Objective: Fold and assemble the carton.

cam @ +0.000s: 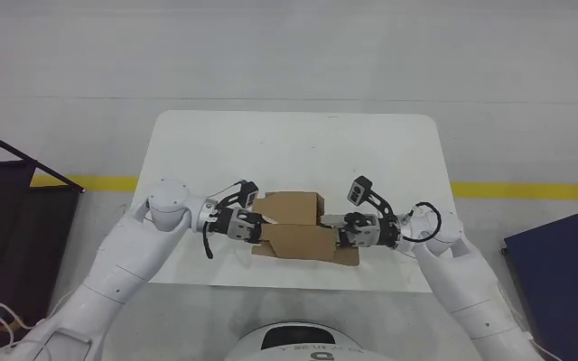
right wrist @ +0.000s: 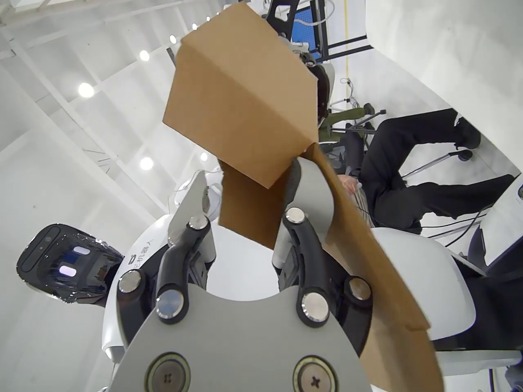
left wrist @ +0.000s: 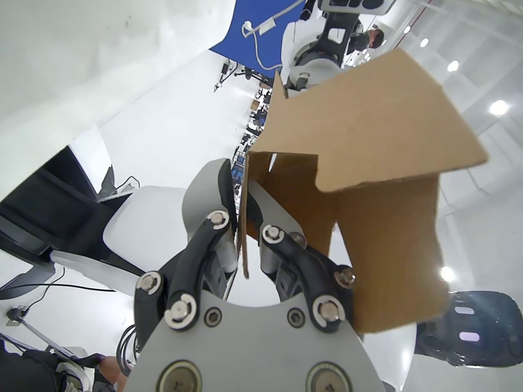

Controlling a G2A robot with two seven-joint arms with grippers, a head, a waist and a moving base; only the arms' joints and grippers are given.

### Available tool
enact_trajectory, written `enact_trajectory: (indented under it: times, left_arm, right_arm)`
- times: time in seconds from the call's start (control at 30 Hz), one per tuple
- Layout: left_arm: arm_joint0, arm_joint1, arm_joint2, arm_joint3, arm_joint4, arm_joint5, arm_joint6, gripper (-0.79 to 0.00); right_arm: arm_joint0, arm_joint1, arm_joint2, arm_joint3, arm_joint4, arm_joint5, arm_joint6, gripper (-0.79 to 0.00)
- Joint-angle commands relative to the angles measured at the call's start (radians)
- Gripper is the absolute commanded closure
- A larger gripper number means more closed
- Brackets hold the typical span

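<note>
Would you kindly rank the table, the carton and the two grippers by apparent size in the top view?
Largest to smallest:
1. table
2. carton
3. left gripper and right gripper, which look about alike, so I would not rank one above the other.

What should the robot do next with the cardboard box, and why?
Probably shut the right gripper on the flap that lies between its spread fingers. The left gripper pinches the other end of the box, so gripping both ends would likely steady it for folding.
</note>
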Motion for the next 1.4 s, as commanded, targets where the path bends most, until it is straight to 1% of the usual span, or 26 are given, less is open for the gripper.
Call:
enact_trajectory:
  times: [0.0, 0.17, 0.27, 0.37, 0.47, 0.6, 0.7, 0.77, 0.87, 1.13, 1.17, 1.3, 1.33, 1.37]
  left_arm:
    - [0.002, 0.001, 0.0, -0.007, 0.002, -0.001, 0.001, 0.0]
    - [0.011, 0.004, -0.019, -0.012, -0.042, -0.004, -0.006, 0.0]
    - [0.014, 0.006, -0.033, 0.005, -0.094, 0.013, -0.023, 0.0]
    - [0.006, 0.003, -0.043, 0.045, -0.2, 0.067, -0.06, 0.0]
    - [-0.013, -0.003, -0.034, 0.097, -0.28, 0.107, -0.113, 0.0]
    - [-0.042, -0.008, 0.009, 0.175, -0.4, 0.112, -0.108, 0.0]
    - [-0.07, -0.007, 0.044, 0.211, -0.467, 0.114, -0.106, 0.0]
    - [-0.088, -0.002, 0.063, 0.226, -0.475, 0.11, -0.111, 0.0]
    - [-0.11, 0.004, 0.079, 0.243, -0.474, 0.105, -0.115, 0.0]
    - [-0.137, 0.005, 0.088, 0.243, -0.509, 0.09, -0.13, 0.0]
    - [-0.138, 0.004, 0.089, 0.242, -0.51, 0.088, -0.132, 0.0]
    - [-0.14, 0.002, 0.088, 0.242, -0.5, 0.074, -0.12, 0.0]
    - [-0.139, 0.001, 0.087, 0.241, -0.499, 0.07, -0.117, 0.0]
    - [-0.138, 0.0, 0.085, 0.241, -0.498, 0.064, -0.113, 0.0]
  right_arm:
    - [-0.003, 0.001, 0.004, -0.002, 0.001, 0.001, -0.027, -0.656]
    - [-0.018, 0.003, 0.028, -0.016, 0.0, -0.005, -0.137, -0.625]
    - [-0.036, 0.008, 0.057, -0.029, 0.016, -0.007, -0.136, -0.628]
    - [-0.056, 0.014, 0.077, -0.045, 0.024, -0.005, -0.122, -0.65]
    - [-0.066, 0.017, 0.084, -0.056, 0.027, -0.005, -0.121, -0.653]
    - [-0.07, 0.016, 0.091, -0.057, 0.068, -0.008, -0.146, -0.64]
    - [-0.071, 0.015, 0.099, -0.053, 0.109, -0.012, -0.154, -0.643]
    - [-0.072, 0.015, 0.102, -0.052, 0.127, -0.013, -0.156, -0.631]
    - [-0.071, 0.015, 0.101, -0.051, 0.135, -0.012, -0.16, -0.643]
    - [-0.057, 0.014, 0.08, -0.042, 0.133, 0.01, -0.18, -0.634]
    - [-0.054, 0.013, 0.075, -0.04, 0.142, 0.019, -0.18, -0.628]
    - [-0.031, 0.009, 0.049, -0.015, 0.258, 0.119, -0.093, -0.548]
    - [-0.024, 0.009, 0.045, -0.008, 0.276, 0.149, -0.084, -0.517]
    - [-0.015, 0.009, 0.042, -0.002, 0.279, 0.171, -0.087, -0.468]
